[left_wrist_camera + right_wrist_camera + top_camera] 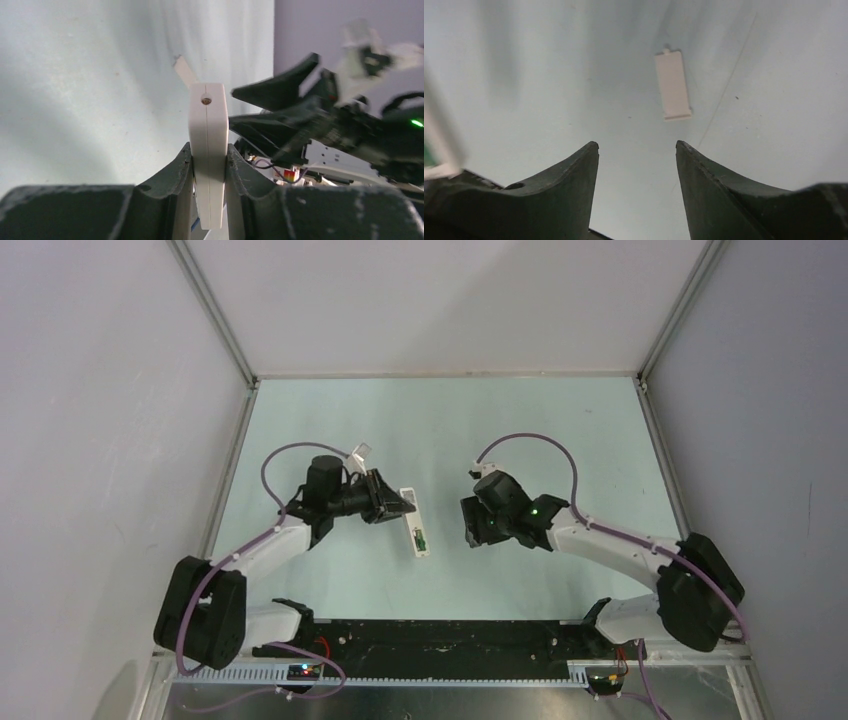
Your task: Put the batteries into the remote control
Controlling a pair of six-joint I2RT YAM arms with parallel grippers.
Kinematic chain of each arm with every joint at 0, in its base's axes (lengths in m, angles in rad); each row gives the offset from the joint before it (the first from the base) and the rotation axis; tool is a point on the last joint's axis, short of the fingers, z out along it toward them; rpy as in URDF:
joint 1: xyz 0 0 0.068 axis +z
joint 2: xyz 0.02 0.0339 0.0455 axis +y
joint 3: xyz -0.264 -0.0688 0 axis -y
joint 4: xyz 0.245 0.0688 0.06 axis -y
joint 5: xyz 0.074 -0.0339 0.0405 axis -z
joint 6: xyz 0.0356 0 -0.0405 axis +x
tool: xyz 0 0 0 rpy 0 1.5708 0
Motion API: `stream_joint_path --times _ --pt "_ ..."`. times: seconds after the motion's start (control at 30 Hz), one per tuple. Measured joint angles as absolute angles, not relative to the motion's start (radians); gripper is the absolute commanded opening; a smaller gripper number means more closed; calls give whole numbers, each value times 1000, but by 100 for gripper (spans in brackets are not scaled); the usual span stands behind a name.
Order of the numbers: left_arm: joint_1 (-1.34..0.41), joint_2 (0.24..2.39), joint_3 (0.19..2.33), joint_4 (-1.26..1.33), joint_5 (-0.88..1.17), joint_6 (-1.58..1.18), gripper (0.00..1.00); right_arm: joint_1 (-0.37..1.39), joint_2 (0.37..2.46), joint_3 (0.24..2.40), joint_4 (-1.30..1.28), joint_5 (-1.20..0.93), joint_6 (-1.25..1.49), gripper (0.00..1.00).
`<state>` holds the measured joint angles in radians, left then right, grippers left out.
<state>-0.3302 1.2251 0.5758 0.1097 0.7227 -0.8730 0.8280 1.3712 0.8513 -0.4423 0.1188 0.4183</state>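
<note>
My left gripper (393, 506) is shut on the white remote control (413, 523), gripping its far end; the left wrist view shows the remote (208, 120) edge-on, pinched between both fingers. The remote's bay faces up, and a green battery (420, 539) sits in it near the free end. I cannot make out the blackish battery. My right gripper (468, 525) is open and empty, just right of the remote without touching it. In the right wrist view its gripper (636, 145) hangs over bare table, and the remote is a blur at the left edge.
A flat white battery cover (672, 85) lies on the pale green table (560, 430) ahead of the right gripper. White walls with metal rails close off the left, right and back. A black rail with wiring runs along the near edge.
</note>
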Motion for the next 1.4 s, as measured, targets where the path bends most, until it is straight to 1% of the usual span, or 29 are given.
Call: stream_joint_path --times 0.13,0.17,0.23,0.37,0.57,0.73,0.93,1.17,1.4 --pt "-355 1253 568 105 648 -873 0 859 1279 852 -413 88 452 69" --pt "-366 1257 568 106 629 -873 0 874 1252 852 -399 80 458 72" --pt "-388 1263 568 107 598 -873 0 898 1201 853 -366 59 474 76" --pt "-426 1271 568 110 549 -875 0 931 1155 861 -290 5 503 80" --pt "-448 1272 568 117 521 -885 0 961 1212 862 -216 -43 529 79" --pt "-449 1272 568 126 501 -891 1 968 1249 863 -230 -13 540 78" --pt "-450 1299 559 139 500 -890 1 964 1256 879 -259 17 500 82" --pt "-450 1316 559 141 500 -890 1 1001 1379 958 -250 -45 473 83" --pt "-450 1315 559 141 513 -890 1 1005 1471 963 -252 -57 479 83"
